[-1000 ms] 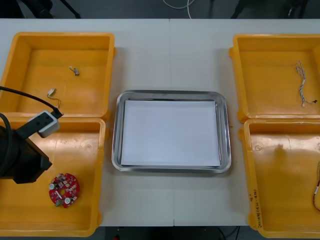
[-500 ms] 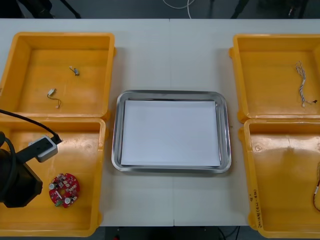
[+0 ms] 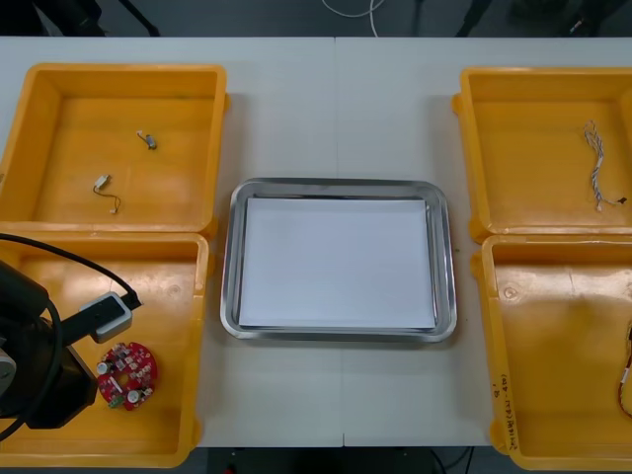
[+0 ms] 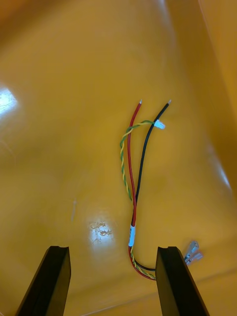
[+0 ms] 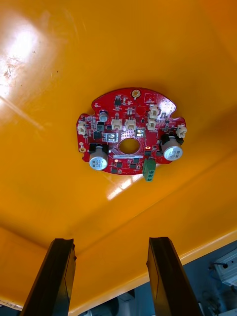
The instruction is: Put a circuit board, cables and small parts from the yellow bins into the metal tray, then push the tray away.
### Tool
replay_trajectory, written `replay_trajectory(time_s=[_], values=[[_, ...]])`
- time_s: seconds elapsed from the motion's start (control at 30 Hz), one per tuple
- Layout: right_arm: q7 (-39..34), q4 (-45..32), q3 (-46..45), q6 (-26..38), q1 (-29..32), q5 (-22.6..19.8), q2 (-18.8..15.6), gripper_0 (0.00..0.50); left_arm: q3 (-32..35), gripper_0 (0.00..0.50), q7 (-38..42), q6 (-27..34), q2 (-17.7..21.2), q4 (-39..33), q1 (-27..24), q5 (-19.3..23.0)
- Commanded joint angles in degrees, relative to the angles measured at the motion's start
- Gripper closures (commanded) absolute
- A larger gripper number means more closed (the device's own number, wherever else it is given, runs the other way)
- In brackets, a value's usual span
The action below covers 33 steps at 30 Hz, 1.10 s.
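Note:
A round red circuit board (image 3: 126,375) lies flat in the near-left yellow bin (image 3: 173,296). My left arm (image 3: 35,370) hangs over that bin just left of the board. In the left wrist view my left gripper (image 5: 113,276) is open and holds nothing, with the board (image 5: 129,133) a little ahead of its fingertips. My right gripper (image 4: 113,281) is open above the floor of an orange-looking bin. A red and yellow cable (image 4: 132,187) with a black strand lies ahead of it, nearer one finger (image 4: 175,281). The metal tray (image 3: 229,267), white inside, sits between the bins.
Two small cables with connectors lie in the far-left bin (image 3: 59,109). A twisted blue and white cable (image 3: 594,163) lies in the far-right bin (image 3: 523,148). The red and yellow cable (image 3: 628,375) shows at the edge of the near-right bin (image 3: 553,365).
My left arm has come toward the table's near edge and slid right, ending close beside the circuit board. My right gripper has also moved a little lower and sideways. Nothing else has moved.

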Motion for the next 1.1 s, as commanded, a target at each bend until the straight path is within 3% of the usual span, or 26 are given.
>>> replay_trajectory(time_s=[0.03, 0.7, 1.1], values=[[-1.1, 2.0, 0.8, -0.3, 1.8, 0.4, 0.8, 0.0, -2.8, 0.07, -2.2, -0.5, 2.3, -1.8, 1.2, -2.5], [-0.4, 4.8, 4.7, -6.8, 3.5, 3.2, 4.4, 0.0, -7.8, 0.069, -1.5, -4.8, 1.6, 2.2, 0.9, -6.2], [0.0, 4.7, 7.1, -10.3, 5.0, 5.3, 4.4, 0.0, -11.1, 0.07, -1.5, -8.4, 1.6, 5.0, 1.0, -9.1]])
